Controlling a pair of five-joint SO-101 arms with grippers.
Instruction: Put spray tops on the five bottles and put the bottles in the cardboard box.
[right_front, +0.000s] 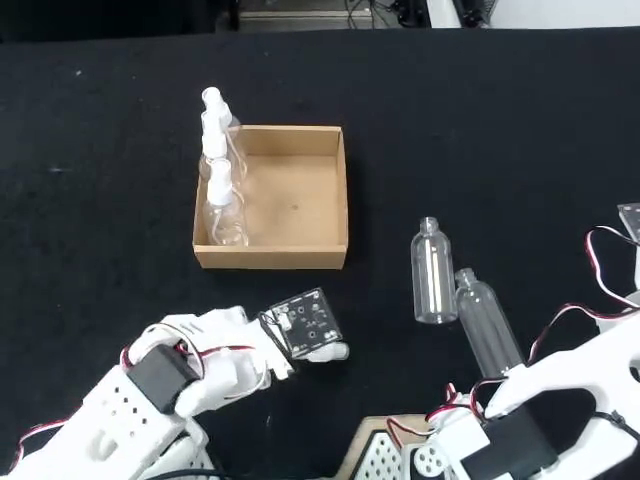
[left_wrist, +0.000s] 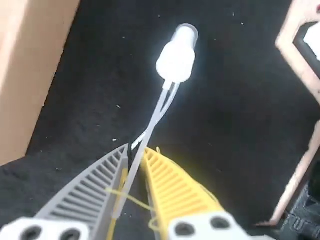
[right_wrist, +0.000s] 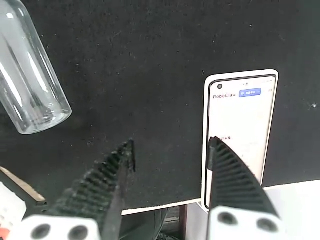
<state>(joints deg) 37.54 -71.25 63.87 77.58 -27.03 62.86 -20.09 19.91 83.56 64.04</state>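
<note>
So on my feed right now the left gripper (left_wrist: 135, 150) is pinched shut on the thin dip tube of a white plastic spray top (left_wrist: 177, 54), with the white head sticking out past the fingertips over the black table cover (right_front: 120, 200). From the high camera, that spray top sits on the arms' side of the open brown cardboard box (right_front: 290, 258), not far from its near wall. Three clear plastic bottles with spray tops on (right_front: 224, 205) are in the box, lined up along the wall on the left arm's side. Two uncapped clear plastic bottles (right_front: 435, 278) lie on the cloth right next to each other, well off on the right arm's side. The right gripper (right_wrist: 172, 145) hangs over bare cloth, black jaws spread wide with nothing between them. One uncapped bottle is near it, and a white-edged smartphone (right_wrist: 240, 130) lies at the table edge.
</note>
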